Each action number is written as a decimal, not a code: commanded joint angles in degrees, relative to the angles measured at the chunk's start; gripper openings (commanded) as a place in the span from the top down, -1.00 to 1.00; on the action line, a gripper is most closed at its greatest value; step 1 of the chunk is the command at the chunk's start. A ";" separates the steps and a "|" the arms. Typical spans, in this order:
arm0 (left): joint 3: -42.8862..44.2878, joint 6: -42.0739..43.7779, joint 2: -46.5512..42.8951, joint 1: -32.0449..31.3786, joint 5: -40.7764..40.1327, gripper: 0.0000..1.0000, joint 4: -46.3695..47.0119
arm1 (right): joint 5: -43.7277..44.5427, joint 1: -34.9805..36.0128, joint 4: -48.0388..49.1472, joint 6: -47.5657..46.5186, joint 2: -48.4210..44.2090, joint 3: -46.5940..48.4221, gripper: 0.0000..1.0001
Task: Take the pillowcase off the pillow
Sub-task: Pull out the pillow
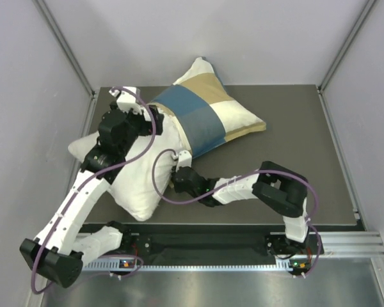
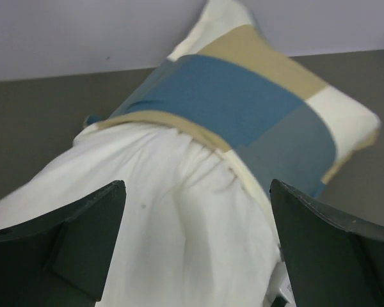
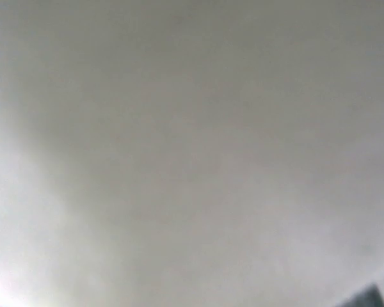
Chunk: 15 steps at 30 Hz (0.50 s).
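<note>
The pillowcase (image 1: 205, 115), checked blue, tan and cream, covers the far right half of the pillow (image 1: 137, 182), whose plain white near half sticks out to the lower left. My left gripper (image 1: 150, 125) hovers over the white pillow near the case's bunched open edge. In the left wrist view it (image 2: 198, 243) is open and empty, with the pillow (image 2: 173, 211) below and the pillowcase (image 2: 243, 102) ahead. My right gripper (image 1: 181, 167) is pressed against the pillow's near right side, its fingers hidden. The right wrist view shows only blurred white pillow fabric (image 3: 192, 153).
The dark grey table (image 1: 294, 128) is enclosed by pale walls at the left, back and right. The left arm reaches across the pillow's near left part. The right arm lies low along the table's front, in front of the pillow.
</note>
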 commanded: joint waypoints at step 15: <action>-23.67 -8.25 -1.28 -18.00 -7.92 -0.98 25.65 | 8.96 2.30 18.21 0.87 -28.05 -21.46 1.00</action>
